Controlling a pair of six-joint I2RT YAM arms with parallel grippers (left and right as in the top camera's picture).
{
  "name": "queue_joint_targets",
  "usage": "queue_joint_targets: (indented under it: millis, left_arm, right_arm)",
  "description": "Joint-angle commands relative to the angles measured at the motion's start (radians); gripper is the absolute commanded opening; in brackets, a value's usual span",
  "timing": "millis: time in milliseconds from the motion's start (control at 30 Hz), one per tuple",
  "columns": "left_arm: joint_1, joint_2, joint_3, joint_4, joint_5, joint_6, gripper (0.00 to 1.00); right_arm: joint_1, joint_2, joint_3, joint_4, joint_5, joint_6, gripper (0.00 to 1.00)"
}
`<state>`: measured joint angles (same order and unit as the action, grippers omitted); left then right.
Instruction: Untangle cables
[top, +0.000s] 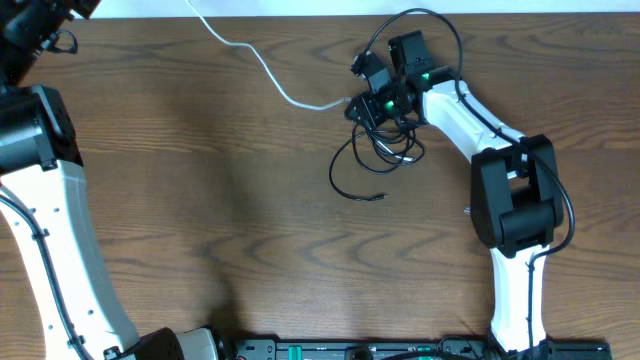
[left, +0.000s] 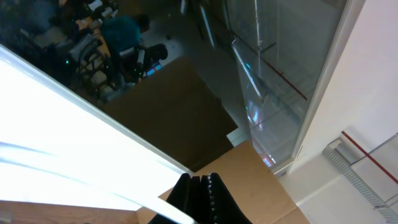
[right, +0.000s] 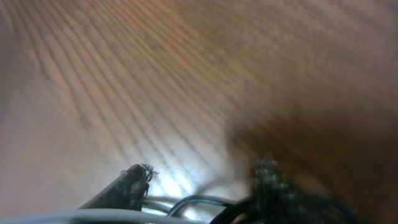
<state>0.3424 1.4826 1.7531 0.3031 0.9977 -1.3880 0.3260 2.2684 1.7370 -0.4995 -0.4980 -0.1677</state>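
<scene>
A white cable (top: 250, 55) runs from the top edge down to the tangle, rising off the table toward the top. Black cables (top: 365, 165) lie in loose loops just below my right gripper (top: 372, 100). In the right wrist view that gripper (right: 202, 177) is open low over the wood, with a pale cable (right: 93, 216) and a dark cable (right: 205, 202) passing between its fingers. My left gripper (left: 200, 179) is out of the overhead view; it points up at the room, shut, with the white cable (left: 171, 213) crossing its fingers.
The right arm's black body (top: 515, 200) stands at the right of the wooden table (top: 200, 200). The left arm's white link (top: 50, 230) runs down the left edge. A black rail (top: 400, 350) lines the front edge. A cardboard box (left: 261, 180) shows behind the left fingers.
</scene>
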Motion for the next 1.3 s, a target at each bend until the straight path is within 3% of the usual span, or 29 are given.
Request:
queue_joint_targets:
  millis: [0, 100, 167, 400, 467, 567, 633, 933, 1100, 1267]
  left_arm:
    - [-0.001, -0.020, 0.032, 0.009, 0.020, 0.000, 0.07]
    - [-0.001, -0.019, 0.032, 0.001, 0.020, 0.037, 0.07]
    - [-0.002, -0.019, 0.032, -0.043, 0.020, 0.095, 0.07]
    - [-0.002, -0.018, 0.031, -0.340, -0.005, 0.334, 0.07]
    - [-0.002, -0.018, 0.031, -0.433, -0.024, 0.421, 0.07]
    - [-0.002, -0.018, 0.031, -0.545, -0.025, 0.534, 0.07]
    - [-0.002, -0.018, 0.031, -0.634, -0.022, 0.612, 0.07]
    - [-0.027, -0.018, 0.031, -0.961, -0.030, 0.891, 0.07]
    - [-0.139, -0.018, 0.031, -1.142, -0.233, 1.007, 0.08]
    - [-0.284, -0.018, 0.031, -1.209, -0.399, 1.081, 0.08]
  right_arm:
    - [0.009, 0.003, 0.002, 0.017, -0.010, 0.029, 0.09]
    - [0.007, -0.029, 0.005, 0.013, -0.011, 0.099, 0.01]
    - [0.002, -0.072, 0.011, -0.010, -0.011, 0.128, 0.01]
    - [0.003, -0.343, 0.037, -0.120, -0.009, 0.155, 0.01]
    - [0.004, -0.426, 0.038, -0.122, -0.002, 0.216, 0.01]
    - [-0.001, -0.536, 0.038, -0.179, 0.170, 0.475, 0.01]
    - [-0.003, -0.581, 0.037, -0.224, 0.241, 0.539, 0.01]
    - [0.003, -0.604, 0.037, -0.410, 0.304, 0.526, 0.01]
    - [0.002, -0.604, 0.037, -0.484, 0.278, 0.489, 0.01]
    - [0.002, -0.604, 0.037, -0.523, 0.278, 0.453, 0.01]
